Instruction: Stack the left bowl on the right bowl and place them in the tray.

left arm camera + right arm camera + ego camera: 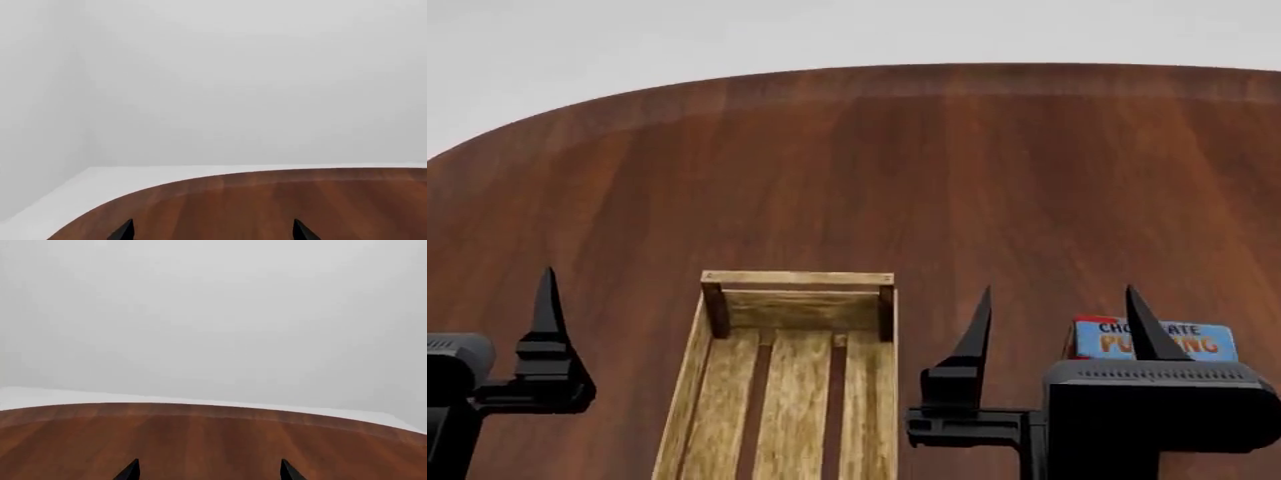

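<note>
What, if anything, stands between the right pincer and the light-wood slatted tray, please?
Nothing visible: the open right pincer hangs just beside the long light-wood slatted tray, with only bare brown table between. No bowls show in any view.

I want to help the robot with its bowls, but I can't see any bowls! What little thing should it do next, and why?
Probably look around first, tilting or turning the head. No bowl shows in any view: only the long light-wood tray, empty, the blue chocolate pudding box and the brown wooden table. The left gripper and right gripper both stand open, holding nothing, so there is nothing to reach for yet.
</note>
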Tool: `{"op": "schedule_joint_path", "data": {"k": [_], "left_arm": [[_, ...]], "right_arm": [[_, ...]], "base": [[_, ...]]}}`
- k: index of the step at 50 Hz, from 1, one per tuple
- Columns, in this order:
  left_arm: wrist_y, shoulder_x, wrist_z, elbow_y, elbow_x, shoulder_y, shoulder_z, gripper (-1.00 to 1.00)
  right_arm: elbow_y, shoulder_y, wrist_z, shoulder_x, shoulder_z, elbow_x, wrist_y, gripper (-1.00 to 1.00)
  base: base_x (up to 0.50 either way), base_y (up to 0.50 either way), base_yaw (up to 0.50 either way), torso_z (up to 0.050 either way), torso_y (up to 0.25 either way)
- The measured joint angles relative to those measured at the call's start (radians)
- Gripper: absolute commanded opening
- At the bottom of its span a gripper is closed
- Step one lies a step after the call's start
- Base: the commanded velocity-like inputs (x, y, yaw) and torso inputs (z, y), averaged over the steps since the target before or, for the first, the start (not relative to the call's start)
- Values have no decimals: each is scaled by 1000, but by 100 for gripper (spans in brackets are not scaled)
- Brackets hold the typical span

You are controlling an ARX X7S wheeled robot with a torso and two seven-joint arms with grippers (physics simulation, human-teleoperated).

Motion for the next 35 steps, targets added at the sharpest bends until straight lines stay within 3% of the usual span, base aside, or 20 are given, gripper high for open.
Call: {"op": "schedule_joint_path", "data": {"k": [25,35], "left_arm": [[14,-24,0,0,11,7,28,100],[19,-29,2,-3,6,7,33,100]], "right_arm": [[9,3,18,3,13,24,28,100],[-17,24,36,3,14,39,110,100]], "base": [[-1,0,0,0,-250],[0,0,0,0,-230]]}}
